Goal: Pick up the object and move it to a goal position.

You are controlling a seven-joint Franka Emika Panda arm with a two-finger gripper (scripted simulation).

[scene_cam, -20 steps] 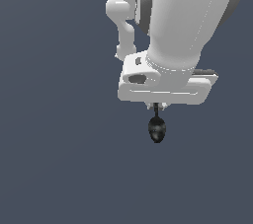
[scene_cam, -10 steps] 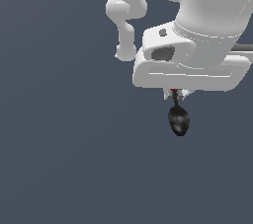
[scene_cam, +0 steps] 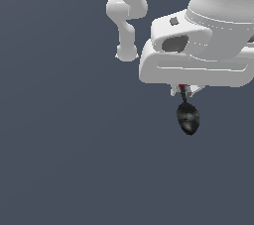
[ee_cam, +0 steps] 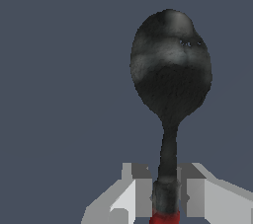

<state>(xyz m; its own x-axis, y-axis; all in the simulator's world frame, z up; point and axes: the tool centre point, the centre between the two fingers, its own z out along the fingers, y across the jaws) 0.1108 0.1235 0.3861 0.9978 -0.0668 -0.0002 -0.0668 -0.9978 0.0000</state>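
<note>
Beneath the white hand of the Panda arm, our gripper (scene_cam: pixel 184 90) has its jaws drawn in tight on the small spoon (scene_cam: pixel 188 116), pinching it where the thin dark neck meets the red handle. We see the spoon hanging bowl-down, clear of any surface, against the flat slate-blue ground.

Over the last second the whole hand has travelled toward the exterior view's right and grown larger in frame, and the spoon has gone with it without slipping from between the fingers. We read that as the carry already under way: the pick-up looks done, and what remains is to bring the spoon to the goal, which none of our views shows.

From the wrist view the spoon (ee_cam: pixel 170 77) fills much of the picture: an oval bowl, mottled dark grey to black with paler streaks near its tip, narrowing to a slim dark neck. Only a sliver of red handle shows low between the grey fingers (ee_cam: pixel 142 197). The spoon sits a touch off true, the bowl leaning slightly to one side of the neck.
</note>
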